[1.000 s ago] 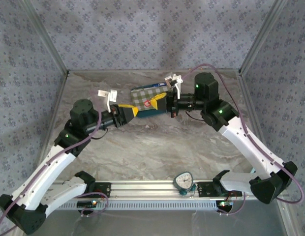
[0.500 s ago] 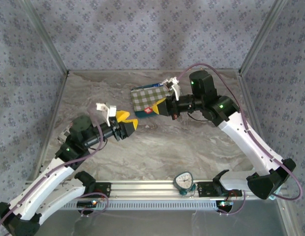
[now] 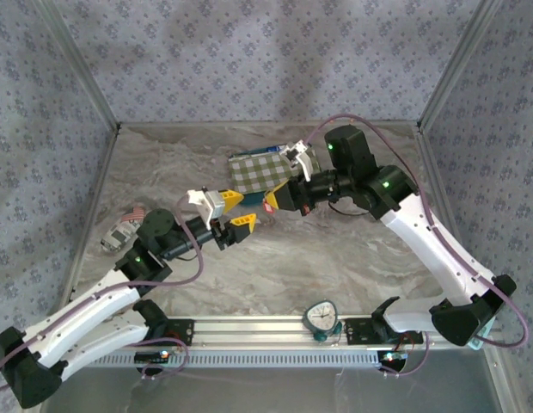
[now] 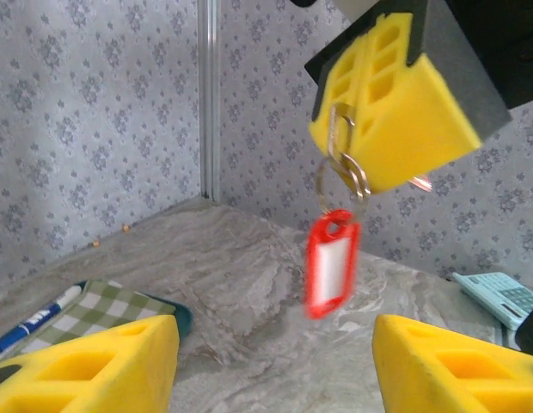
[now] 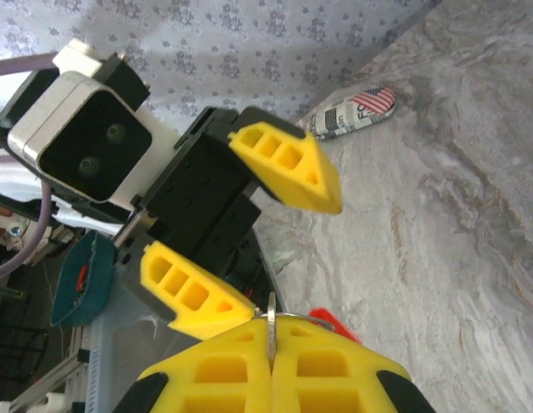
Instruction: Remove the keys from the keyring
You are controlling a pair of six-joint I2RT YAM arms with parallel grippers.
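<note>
Table (image 3: 335, 258): marbled top; both grippers meet above its middle in the top view.
Right gripper (image 3: 279, 198): points toward 9 o'clock; its yellow fingers are pressed together on the keyring.
Left gripper (image 3: 239, 210): points toward 2 o'clock at the right gripper, fingers part open, gripping nothing.
Checkered pouch (image 3: 260, 172): lies flat at 12 o'clock of the grippers, and a marker (image 4: 34, 318) lies on it.
Calculator (image 4: 499, 297): seen by the left wrist camera at 4 o'clock, on the table.
Red tag (image 4: 331, 267): long axis upright, hanging toward 6 o'clock below the ring, above the gap between the left fingers (image 4: 86, 361), touching neither.
Keyring (image 4: 344, 168): its top is pinched at the right fingertips, its loop hanging free below them. The right wrist camera sees it edge-on.
</note>
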